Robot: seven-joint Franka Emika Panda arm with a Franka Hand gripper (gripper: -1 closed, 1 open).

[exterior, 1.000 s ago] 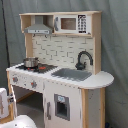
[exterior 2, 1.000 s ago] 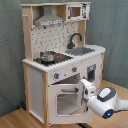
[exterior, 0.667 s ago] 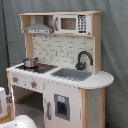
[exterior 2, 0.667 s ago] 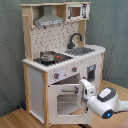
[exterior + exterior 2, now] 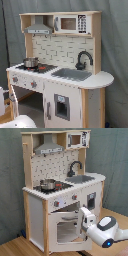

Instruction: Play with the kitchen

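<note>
In the first exterior view, the kitchen (image 5: 60, 70) fills the middle of the scene, standing on the floor before a grey curtain (image 5: 115, 60). A pot (image 5: 30, 62) sits on the stovetop (image 5: 35, 66) at the first exterior view's left, the sink (image 5: 71, 74) lies beside it, and the black faucet (image 5: 83, 59) rises behind the sink. A hood (image 5: 38, 27) and a microwave (image 5: 71, 23) line the top shelf. A white part of the arm (image 5: 20, 121) shows at the bottom edge, low and in front of the unit; the gripper cannot be made out here.

In the second exterior view, the kitchen (image 5: 60, 188) stands on a wooden floor (image 5: 20, 248), its oven door (image 5: 65, 227) facing the camera below two knobs (image 5: 56, 203). The arm (image 5: 107, 230) reaches in from the second exterior view's right, and the gripper (image 5: 83, 214) is raised against the front of the unit, at the oven door's upper right corner, just beside the cabinet door (image 5: 92, 203). Whether it touches the door cannot be told, nor whether the fingers are spread or pressed together.
</note>
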